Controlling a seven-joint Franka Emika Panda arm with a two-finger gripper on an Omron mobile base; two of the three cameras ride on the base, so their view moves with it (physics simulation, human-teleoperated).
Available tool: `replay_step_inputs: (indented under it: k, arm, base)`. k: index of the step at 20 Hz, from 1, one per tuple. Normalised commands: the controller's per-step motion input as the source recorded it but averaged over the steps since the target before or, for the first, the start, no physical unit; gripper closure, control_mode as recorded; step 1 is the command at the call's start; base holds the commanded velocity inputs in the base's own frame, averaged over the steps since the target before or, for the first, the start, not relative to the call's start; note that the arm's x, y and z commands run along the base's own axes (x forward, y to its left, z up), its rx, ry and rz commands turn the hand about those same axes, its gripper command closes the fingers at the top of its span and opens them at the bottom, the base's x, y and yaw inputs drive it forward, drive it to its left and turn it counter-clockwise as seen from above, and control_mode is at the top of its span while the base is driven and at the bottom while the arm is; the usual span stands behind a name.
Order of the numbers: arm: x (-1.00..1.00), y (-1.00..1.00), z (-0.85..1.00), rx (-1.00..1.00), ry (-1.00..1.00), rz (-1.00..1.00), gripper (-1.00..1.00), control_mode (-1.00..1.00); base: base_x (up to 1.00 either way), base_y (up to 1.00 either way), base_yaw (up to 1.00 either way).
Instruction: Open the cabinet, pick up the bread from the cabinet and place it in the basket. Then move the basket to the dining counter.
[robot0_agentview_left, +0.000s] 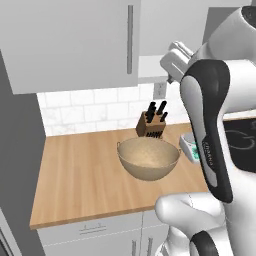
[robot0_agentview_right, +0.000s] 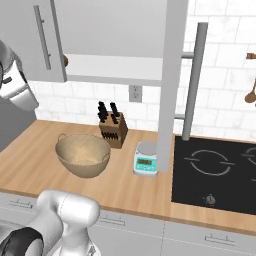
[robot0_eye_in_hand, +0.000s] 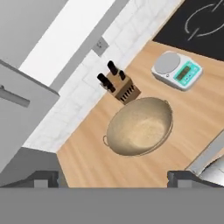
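The cabinet's left door (robot0_agentview_left: 65, 40) is closed, while its right door (robot0_agentview_right: 172, 75) stands swung open, edge-on in the right base view, baring the white shelf (robot0_agentview_right: 115, 65). A small brown bit (robot0_agentview_right: 65, 61) peeks out on the shelf past the left door's edge; I cannot tell if it is the bread. The tan basket (robot0_agentview_left: 148, 157) (robot0_agentview_right: 82, 154) (robot0_eye_in_hand: 140, 127) sits empty on the wooden worktop beside the knife block. My gripper (robot0_eye_in_hand: 113, 178) hangs open high above the basket, near the cabinet, with nothing between its fingers. The dining counter is out of view.
A knife block (robot0_agentview_right: 113, 130) stands behind the basket against the white tiled wall. A small white scale (robot0_agentview_right: 146, 159) lies right of it, then the black cooktop (robot0_agentview_right: 215, 170). Wooden utensils (robot0_agentview_right: 250, 95) hang at far right. Bare worktop (robot0_agentview_left: 75, 175) lies left of the basket.
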Motion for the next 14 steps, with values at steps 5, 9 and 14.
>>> replay_step_inputs:
  k: [5, 9, 14]
  arm:
    - [0.54, 0.46, 0.08, -0.28, -0.01, 0.30, -1.00, -1.00]
    - [0.68, 0.19, 0.00, -0.25, -0.19, 0.26, -1.00, -1.00]
    - [0.83, 0.00, 0.00, -0.23, -0.20, 0.23, -1.00, -1.00]
  base:
    - [0.00, 0.00, 0.00]
    - [0.00, 0.00, 0.00]
    - [0.00, 0.00, 0.00]
